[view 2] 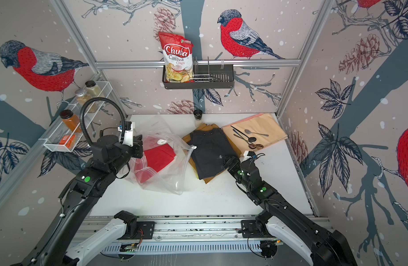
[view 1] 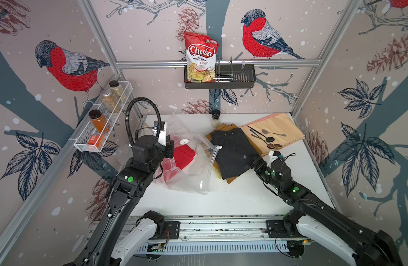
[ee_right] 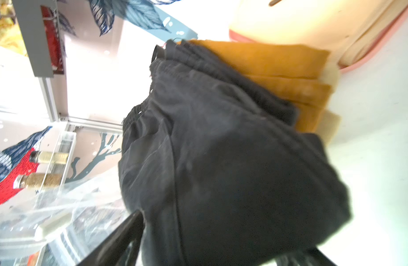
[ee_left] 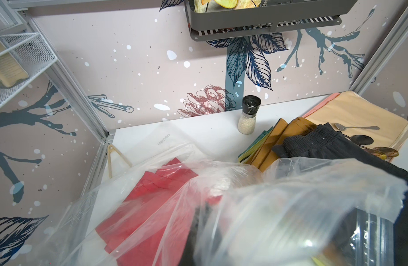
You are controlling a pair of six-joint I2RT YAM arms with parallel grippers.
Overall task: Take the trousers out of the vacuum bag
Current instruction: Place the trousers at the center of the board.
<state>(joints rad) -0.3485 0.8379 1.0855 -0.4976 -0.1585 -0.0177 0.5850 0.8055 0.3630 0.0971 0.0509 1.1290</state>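
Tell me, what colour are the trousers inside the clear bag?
Red. The red trousers show best in the left wrist view.

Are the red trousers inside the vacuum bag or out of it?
Inside. Clear plastic of the vacuum bag covers the red trousers in both top views; the dark trousers sit outside.

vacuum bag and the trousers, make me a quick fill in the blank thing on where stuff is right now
The trousers inside the vacuum bag are ____.
The topmost trousers outside it are ____.
The grinder by the back wall stands ____.
Missing words: red; black; upright.
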